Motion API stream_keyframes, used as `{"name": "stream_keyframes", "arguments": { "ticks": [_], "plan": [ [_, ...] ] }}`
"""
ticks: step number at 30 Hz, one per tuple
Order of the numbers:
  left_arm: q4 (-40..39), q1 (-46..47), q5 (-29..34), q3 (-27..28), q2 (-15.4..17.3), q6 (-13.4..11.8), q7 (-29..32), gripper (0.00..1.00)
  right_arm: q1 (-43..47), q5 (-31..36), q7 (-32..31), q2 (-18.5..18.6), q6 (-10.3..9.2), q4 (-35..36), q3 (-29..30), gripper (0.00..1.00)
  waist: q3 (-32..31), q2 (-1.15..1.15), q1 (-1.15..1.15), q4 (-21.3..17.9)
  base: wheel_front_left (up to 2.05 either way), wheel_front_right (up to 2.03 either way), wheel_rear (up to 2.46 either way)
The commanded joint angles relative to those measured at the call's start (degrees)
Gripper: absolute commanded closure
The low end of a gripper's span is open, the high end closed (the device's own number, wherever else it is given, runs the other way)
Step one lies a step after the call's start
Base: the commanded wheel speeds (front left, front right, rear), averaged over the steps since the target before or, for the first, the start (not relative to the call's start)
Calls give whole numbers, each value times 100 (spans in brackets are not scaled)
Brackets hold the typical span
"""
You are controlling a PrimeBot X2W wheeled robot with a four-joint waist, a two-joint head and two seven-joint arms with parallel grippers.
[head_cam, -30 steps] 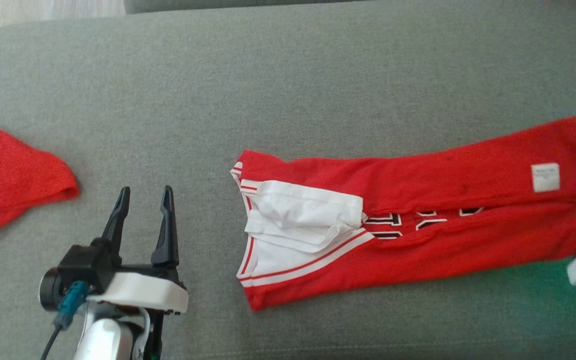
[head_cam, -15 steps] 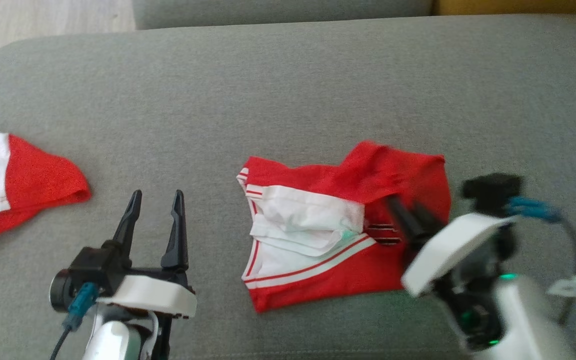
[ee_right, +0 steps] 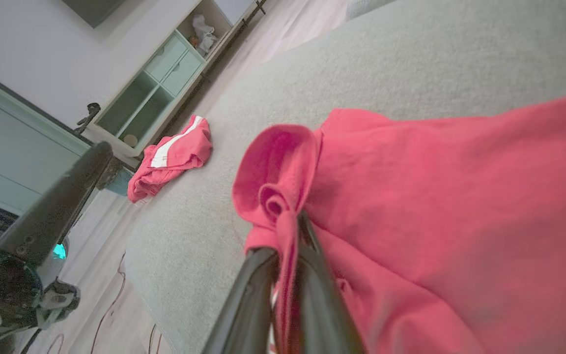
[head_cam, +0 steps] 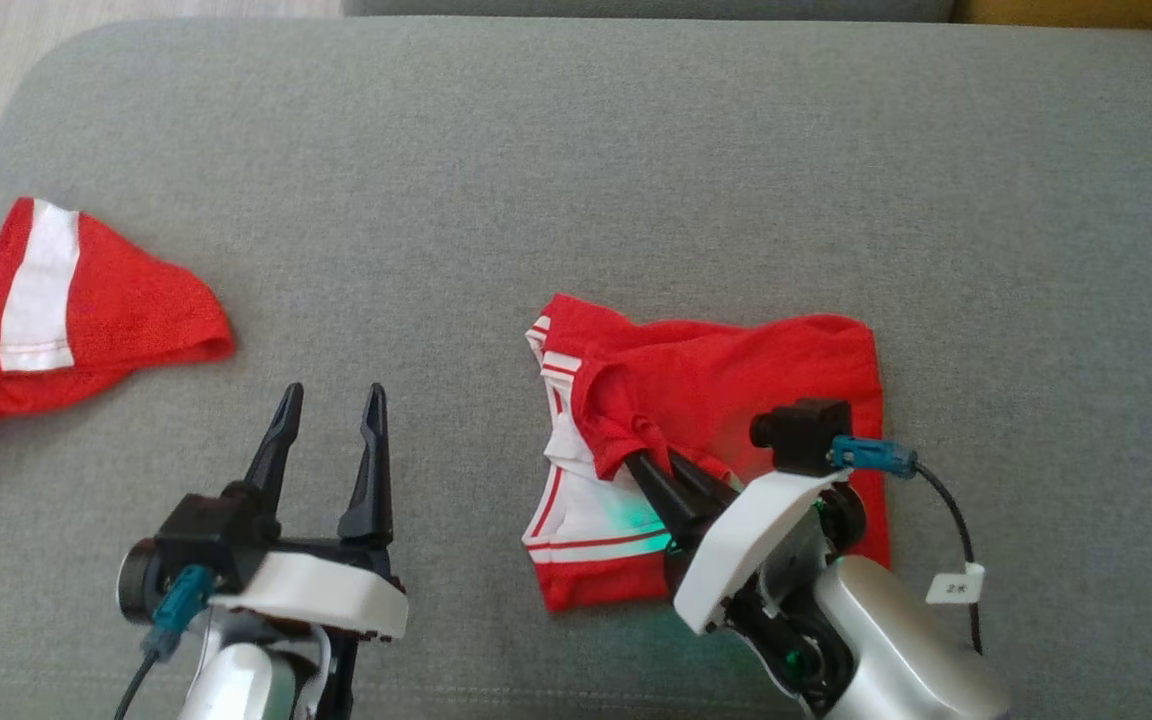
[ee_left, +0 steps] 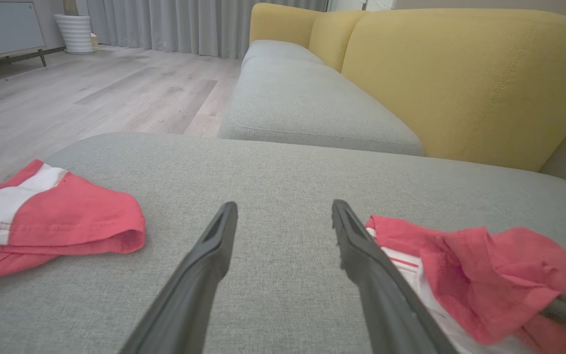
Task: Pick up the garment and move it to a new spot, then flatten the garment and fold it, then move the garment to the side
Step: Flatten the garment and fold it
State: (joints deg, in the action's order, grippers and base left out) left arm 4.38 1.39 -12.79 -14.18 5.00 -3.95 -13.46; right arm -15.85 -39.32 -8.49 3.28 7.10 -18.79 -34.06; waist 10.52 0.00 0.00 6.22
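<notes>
Materials from my feed: mostly matt cloth.
I read the garment point(head_cam: 736, 370) as thin red cloth with white trim; seat cushion point(head_cam: 576, 180) grey coarse weave; left gripper point(head_cam: 333, 392) fingers matt dark plastic, wrist shell point(head_cam: 306, 598) glossy white; floor point(ee_left: 91, 93) pale wood planks.

One legible mark, head view: small white tag point(head_cam: 955, 588) hanging on the black cable point(head_cam: 944, 495) that runs from the right wrist camera point(head_cam: 801, 435). Dark print on it reads "2K"; the second character is blurry and could be another letter. The bands on the red garment point(head_cam: 736, 370) are plain white and red stripes, not characters.
</notes>
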Motion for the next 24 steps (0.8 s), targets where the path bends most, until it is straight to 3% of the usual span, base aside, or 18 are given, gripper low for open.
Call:
{"name": "stream_keyframes", "arguments": {
  "ticks": [1,8,12,18,24],
  "plan": [
    [-150,224,-40,154,15,5,-35,0,-246,-26,127,-39,39,106,-142,0,23,0,0,19,0,0,0],
    [-119,249,-56,173,44,-26,-68,0,-623,-206,860,-40,39,117,-573,0,24,0,0,-79,0,0,0],
    [-125,254,-55,167,65,-45,-73,0,-684,-98,1201,-40,39,381,-411,0,-17,0,0,-166,0,0,0],
    [-161,230,-39,192,152,-91,-54,0,-415,929,1538,77,39,711,866,0,-114,0,0,-298,0,0,0],
    [-255,187,-29,234,270,-131,-4,0,271,2082,1377,323,39,1356,2283,0,-238,0,0,-376,0,0,0]
  ]
}}
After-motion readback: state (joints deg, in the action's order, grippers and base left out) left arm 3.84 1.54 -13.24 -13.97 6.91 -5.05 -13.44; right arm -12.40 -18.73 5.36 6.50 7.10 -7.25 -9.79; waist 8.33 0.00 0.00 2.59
